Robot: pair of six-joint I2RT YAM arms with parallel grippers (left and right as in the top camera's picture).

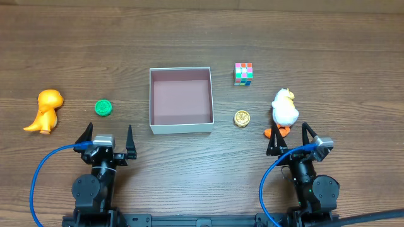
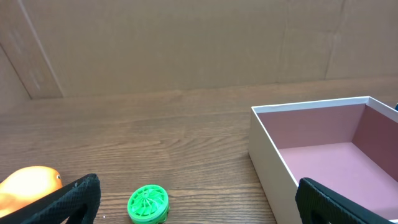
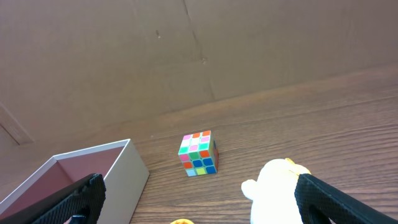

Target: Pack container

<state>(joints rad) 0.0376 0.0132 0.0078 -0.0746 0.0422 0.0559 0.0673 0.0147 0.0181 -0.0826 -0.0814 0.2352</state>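
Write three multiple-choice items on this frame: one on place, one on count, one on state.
1. Relative to the container, the green disc lies: A) inside; B) to its left; C) on its rim.
2. Toys outside the container: A) three; B) five; C) seven.
3. The two hands are: A) open and empty; B) shut on toys; C) down inside the container.

Answers:
1 B: the disc sits between the orange dinosaur and the container.
2 B: dinosaur, disc, cube, gold token, white duck.
3 A: the left hand and right hand show spread fingers with nothing gripped.
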